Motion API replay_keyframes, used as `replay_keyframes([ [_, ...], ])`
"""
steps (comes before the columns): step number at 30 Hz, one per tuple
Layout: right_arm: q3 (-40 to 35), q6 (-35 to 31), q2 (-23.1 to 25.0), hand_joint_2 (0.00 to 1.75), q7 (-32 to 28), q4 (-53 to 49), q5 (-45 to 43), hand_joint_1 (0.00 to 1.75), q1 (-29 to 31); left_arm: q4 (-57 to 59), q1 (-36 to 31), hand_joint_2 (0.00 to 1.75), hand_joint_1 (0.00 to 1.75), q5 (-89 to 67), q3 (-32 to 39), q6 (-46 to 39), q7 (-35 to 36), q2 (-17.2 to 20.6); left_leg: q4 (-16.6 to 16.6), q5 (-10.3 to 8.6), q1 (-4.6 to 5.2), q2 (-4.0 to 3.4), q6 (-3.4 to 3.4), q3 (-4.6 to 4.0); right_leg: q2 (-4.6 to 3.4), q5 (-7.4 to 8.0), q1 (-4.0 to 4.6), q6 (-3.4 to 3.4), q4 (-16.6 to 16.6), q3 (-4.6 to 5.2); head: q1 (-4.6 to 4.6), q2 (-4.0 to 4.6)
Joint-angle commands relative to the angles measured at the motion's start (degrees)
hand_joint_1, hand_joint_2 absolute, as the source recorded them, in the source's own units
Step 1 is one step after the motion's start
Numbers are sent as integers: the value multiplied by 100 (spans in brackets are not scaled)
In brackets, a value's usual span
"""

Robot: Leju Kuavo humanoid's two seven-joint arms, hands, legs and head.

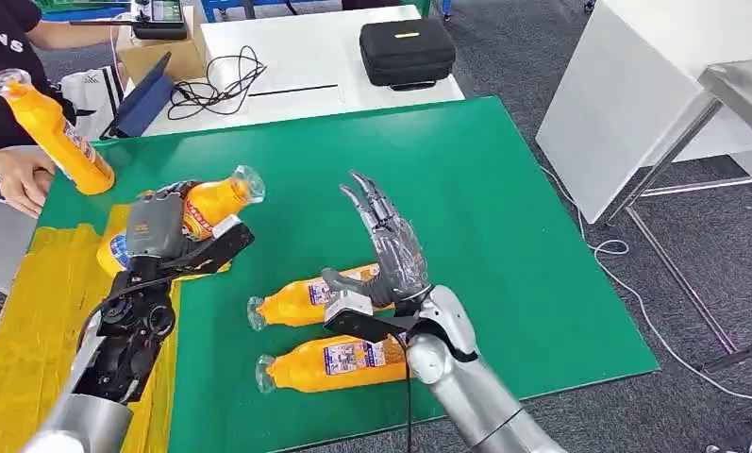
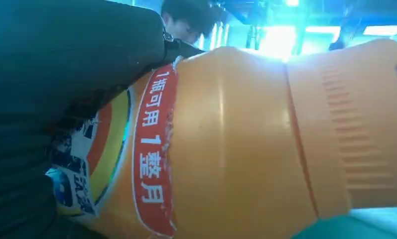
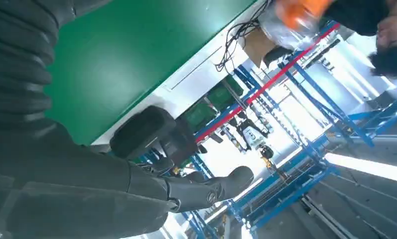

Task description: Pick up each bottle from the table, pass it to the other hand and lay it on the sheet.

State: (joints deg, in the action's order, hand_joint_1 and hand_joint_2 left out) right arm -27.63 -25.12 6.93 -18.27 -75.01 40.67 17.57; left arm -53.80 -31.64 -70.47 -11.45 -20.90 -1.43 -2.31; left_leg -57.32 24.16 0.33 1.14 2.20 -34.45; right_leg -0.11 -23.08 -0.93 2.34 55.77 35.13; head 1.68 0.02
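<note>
Head view: left hand grips orange bottle above yellow sheet; right hand empty, fingers spread, over two lying bottles on green tabletop. Person's hand is beside another bottle.
Left wrist view: bottle held against hand.
Right wrist view: hand empty, fingers apart.

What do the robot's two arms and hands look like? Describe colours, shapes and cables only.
Both arms are silver tubes with black joint housings. The left hand has a grey ribbed cover. The right hand has a translucent grey palm and slim dark fingers; a thin black cable hangs below its wrist.
</note>
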Motion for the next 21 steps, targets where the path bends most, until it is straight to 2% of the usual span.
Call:
replay_keyframes([
  [1, -127, 856, -413, 175, 601, 37, 751, 0, 242, 1856, -729, 175, 175, -1094, -229, 685, 583, 402, -1, 13, -8, -10, -12, 28, -1, -10, 9, -9, -3, -30, -2, 0],
  [10, -94, 883, -397, 175, 598, 25, 774, 0, 232, 1886, -749, 175, 175, -1119, -185, 669, 567, 371, -9, 13, -9, -6, -11, 13, 0, -11, 10, -8, 4, -20, 0, 0],
  [15, -47, 1464, -430, 175, 1063, 188, 1318, 0, 429, 2611, -939, 175, 175, -1433, -36, 1435, 623, 332, -10, 15, -9, -13, -14, 18, -6, -10, 10, -11, 3, -23, 0, 0],
  [16, -50, 1570, -444, 175, 1120, 255, 1430, 0, 449, 2753, -970, 175, 159, -1451, 1, 1483, 664, 320, -5, 9, -6, -8, -11, 11, -3, -6, 6, -8, 2, -16, -2, 0],
  [17, -33, 1621, -442, 175, 1133, 289, 1503, 0, 441, 2836, -982, 175, 30, -1467, 27, 1452, 705, 319, -3, 5, -4, -5, -9, 6, -2, -4, 4, -6, 0, -11, 0, 0],
  [18, -57, 1707, -449, 175, 1171, 384, 1611, 0, 449, 2902, -954, 175, 0, -1504, 60, 1426, 800, 325, -7, 13, -9, -10, -13, 17, -3, -9, 10, -10, 1, -23, 0, 0],
  [21, -193, 1911, -458, 175, 1382, 723, 2084, 0, 564, 2972, -866, 175, 0, -1496, 252, 1410, 818, 321, -2, 13, -10, -15, -13, 23, -8, -8, 11, -10, -3, -27, 0, 0],
])
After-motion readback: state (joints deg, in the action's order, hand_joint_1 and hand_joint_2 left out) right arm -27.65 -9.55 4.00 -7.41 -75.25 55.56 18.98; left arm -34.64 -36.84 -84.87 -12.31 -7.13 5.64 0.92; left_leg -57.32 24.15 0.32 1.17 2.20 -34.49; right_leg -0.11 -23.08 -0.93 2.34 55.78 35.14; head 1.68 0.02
